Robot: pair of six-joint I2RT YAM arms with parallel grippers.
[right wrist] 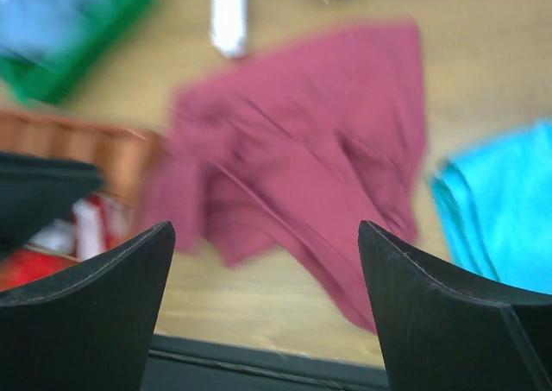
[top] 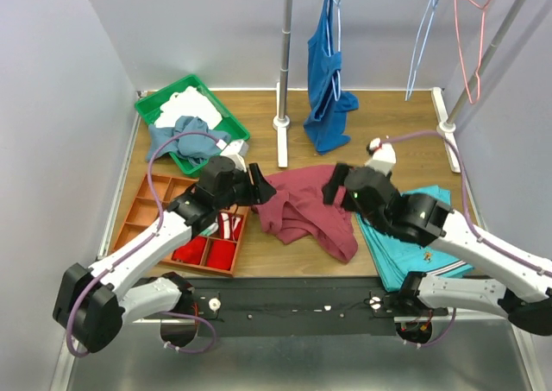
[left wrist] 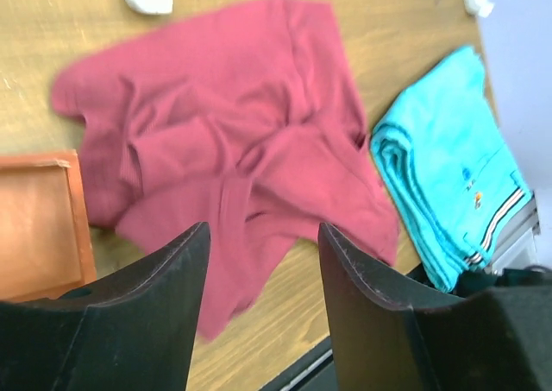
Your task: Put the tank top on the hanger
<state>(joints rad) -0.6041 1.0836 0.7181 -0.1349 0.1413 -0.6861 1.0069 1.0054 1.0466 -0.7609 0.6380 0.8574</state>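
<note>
We see a wood table (top: 405,136) boxed in by pale grey walls (top: 52,106), with metal poles (top: 285,54) at the back. The maroon tank top (top: 302,211) lies crumpled mid-table, beside the folded turquoise trousers (top: 414,236). The hanger (top: 421,41) hangs back right, well apart. The left gripper (left wrist: 263,236) and right gripper (right wrist: 263,231) are both spread, holding nothing, over the cloth.
</note>
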